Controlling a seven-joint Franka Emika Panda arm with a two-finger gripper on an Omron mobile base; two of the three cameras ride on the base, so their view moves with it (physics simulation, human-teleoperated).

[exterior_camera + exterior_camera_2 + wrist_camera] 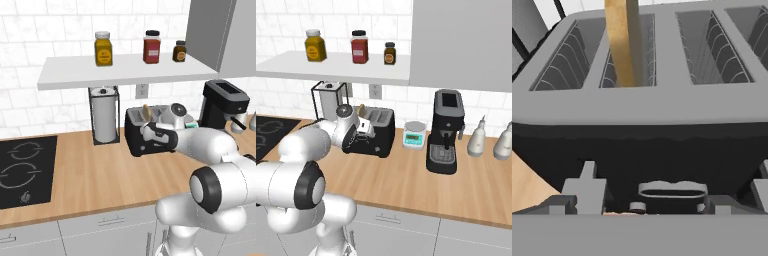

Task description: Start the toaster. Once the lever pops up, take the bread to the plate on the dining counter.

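Bread upright in toaster slot

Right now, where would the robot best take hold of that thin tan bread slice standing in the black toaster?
By the upper edge of the thin tan bread slice, coming straight down from above: it stands upright in a slot of the boxy black toaster, so only its top sticks out, thin enough for fingers to pinch both flat faces.

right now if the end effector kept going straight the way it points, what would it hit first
Most likely the toaster: the open end effector faces its dark front close up, just below the slots, with the bread standing in one. Depth is hard to judge, so contact may be near.
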